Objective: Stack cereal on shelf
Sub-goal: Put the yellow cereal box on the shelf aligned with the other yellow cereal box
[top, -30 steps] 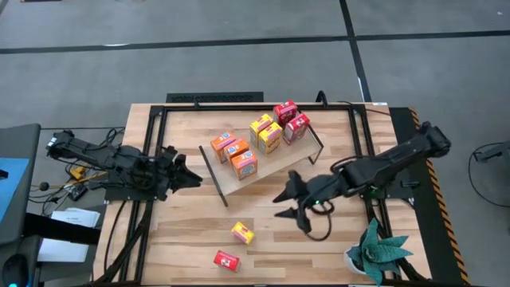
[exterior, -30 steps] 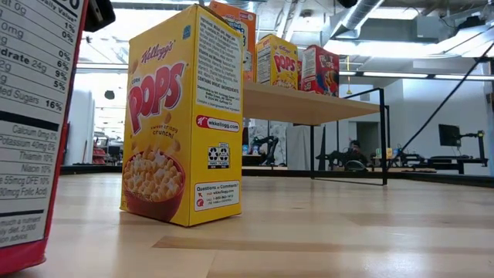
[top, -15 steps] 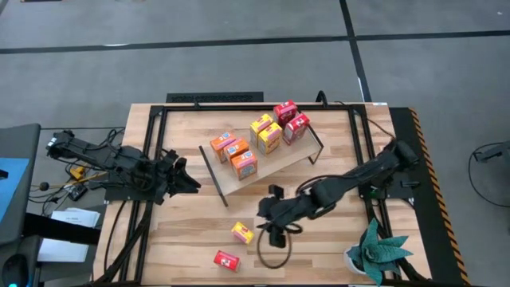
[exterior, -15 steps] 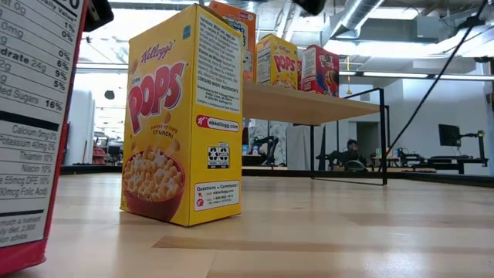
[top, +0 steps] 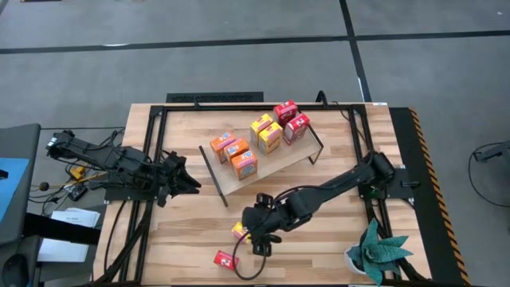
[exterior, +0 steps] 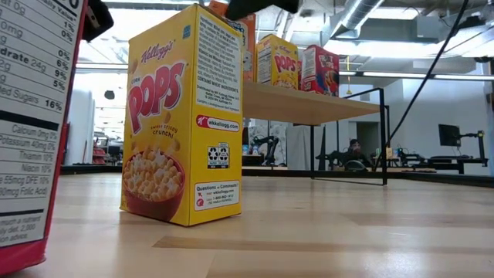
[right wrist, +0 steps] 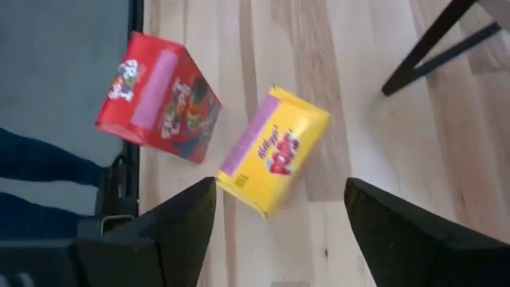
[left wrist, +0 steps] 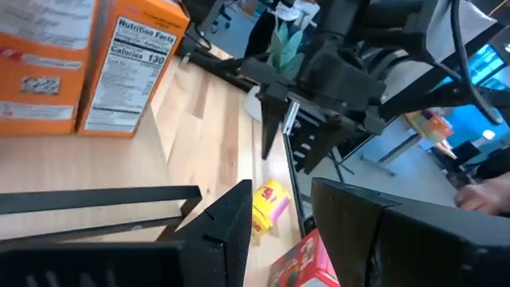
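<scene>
Right gripper (right wrist: 279, 211) spread wide, empty — hovering over yellow cereal box (right wrist: 274, 151); red box (right wrist: 158, 97) at its 10 o'clock. Left gripper (top: 190, 180) part-open, empty.

"Kellogg's Corn POPS" on yellow box (exterior: 184, 116), (orange box (left wrist: 131, 68): "Nutrition Facts")

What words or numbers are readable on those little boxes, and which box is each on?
"Kellogg's", "CORN POPS", "sweet crispy crunchy", "wkkellogg.com": yellow cereal box on the table, low view.
"ed Sugars 16%", "Calcium 0mg": nutrition panel of the red box at the near edge.
"POPS": yellow box on the shelf.
"Nutrition Facts", "Calories 130": orange box, left wrist view.
Smaller print is too small to read.
</scene>
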{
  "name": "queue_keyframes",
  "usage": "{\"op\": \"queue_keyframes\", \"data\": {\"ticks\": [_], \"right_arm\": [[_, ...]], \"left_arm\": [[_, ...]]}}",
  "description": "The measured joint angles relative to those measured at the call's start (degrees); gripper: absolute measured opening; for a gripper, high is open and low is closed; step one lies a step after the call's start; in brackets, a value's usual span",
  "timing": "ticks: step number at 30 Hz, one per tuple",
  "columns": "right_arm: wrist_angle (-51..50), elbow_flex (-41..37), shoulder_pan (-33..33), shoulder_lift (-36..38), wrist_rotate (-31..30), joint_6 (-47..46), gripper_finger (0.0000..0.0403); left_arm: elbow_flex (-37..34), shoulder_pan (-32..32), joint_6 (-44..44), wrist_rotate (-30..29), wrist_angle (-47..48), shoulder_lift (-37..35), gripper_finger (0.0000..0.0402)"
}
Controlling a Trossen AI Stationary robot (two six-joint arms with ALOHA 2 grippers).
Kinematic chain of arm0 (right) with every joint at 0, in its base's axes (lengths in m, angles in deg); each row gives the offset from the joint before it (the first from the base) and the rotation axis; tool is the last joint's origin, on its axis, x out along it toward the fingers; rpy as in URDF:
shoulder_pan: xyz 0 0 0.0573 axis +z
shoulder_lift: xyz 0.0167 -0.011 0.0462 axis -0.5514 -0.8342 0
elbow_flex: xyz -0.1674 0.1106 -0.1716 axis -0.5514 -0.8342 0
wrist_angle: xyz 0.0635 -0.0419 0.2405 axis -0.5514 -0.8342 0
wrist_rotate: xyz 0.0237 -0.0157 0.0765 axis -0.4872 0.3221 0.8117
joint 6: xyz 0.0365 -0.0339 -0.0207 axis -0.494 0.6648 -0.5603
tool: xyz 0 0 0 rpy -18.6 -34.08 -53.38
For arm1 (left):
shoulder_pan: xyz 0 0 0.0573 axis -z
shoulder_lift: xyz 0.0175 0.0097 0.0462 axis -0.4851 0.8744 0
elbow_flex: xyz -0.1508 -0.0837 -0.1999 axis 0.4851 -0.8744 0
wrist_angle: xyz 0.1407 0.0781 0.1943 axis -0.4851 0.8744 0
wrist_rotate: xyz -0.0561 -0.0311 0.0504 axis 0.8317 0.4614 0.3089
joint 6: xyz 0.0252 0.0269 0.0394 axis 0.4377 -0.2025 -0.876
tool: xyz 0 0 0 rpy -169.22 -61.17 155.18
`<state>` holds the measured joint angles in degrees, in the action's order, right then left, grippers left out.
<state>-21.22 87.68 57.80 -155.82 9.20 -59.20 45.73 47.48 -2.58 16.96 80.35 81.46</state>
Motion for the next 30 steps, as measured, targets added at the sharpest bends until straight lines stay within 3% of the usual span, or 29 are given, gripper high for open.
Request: {"op": "queue_keyframes", "data": {"ticks": [14,23,30], "right_arm": [[-2.30,1.33,-0.11,-1.50,-1.52,-5.44,0.0302],[1.28,1.34,-1.69,-1.07,2.98,-5.88,0.0302],[4.98,1.36,-3.54,-0.94,7.77,-12.64,0.0302]], "left_arm": [[0.00,0.00,0.49,-3.38,4.47,-0.02,0.0119],[0.00,-0.01,0.08,-3.75,5.32,-0.02,0.0119],[0.00,0.00,-0.13,-3.73,5.17,-0.02,0.0119]]}}
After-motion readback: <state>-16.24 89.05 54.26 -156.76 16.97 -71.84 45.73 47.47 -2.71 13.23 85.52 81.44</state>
